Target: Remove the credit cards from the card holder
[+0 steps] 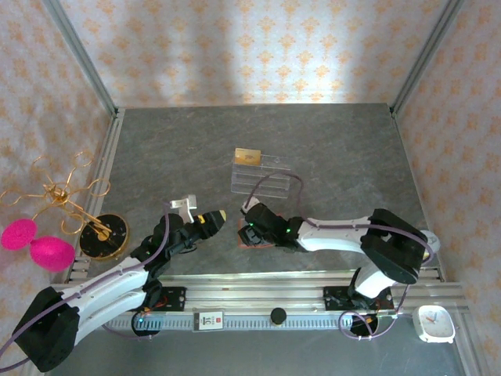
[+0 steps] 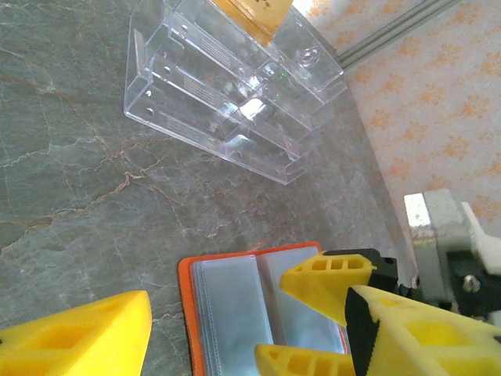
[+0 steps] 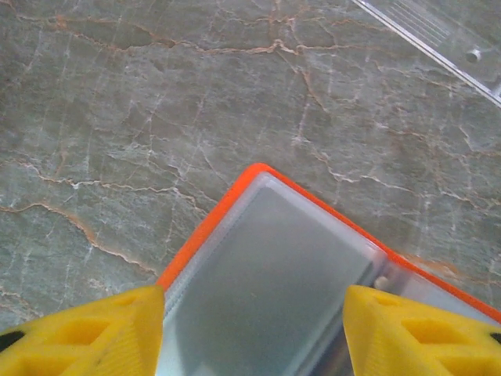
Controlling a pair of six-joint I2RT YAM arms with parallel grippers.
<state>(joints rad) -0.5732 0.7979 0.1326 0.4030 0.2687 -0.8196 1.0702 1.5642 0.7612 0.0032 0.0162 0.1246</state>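
The orange-red card holder [image 1: 252, 238] lies open on the table, its grey-blue clear sleeves [image 2: 235, 309] facing up. My right gripper [image 1: 252, 227] hovers right over it, open, and its two yellow fingers [image 3: 78, 335] straddle one sleeve page [image 3: 270, 274]. In the left wrist view the right gripper [image 2: 274, 317] covers the holder's right page. My left gripper [image 1: 213, 220] is open just left of the holder, with nothing between its fingers [image 2: 78, 337]. The gold card [image 1: 248, 156] stands on the top tier of a clear acrylic rack [image 1: 266, 178]. The black card is hidden.
The clear rack [image 2: 227, 86] stands a short way behind the holder. A gold wire stand [image 1: 66, 200] with pink balls [image 1: 45, 252] and a round black base [image 1: 104, 235] sits at the left edge. A white clock [image 1: 434, 323] lies at the near right.
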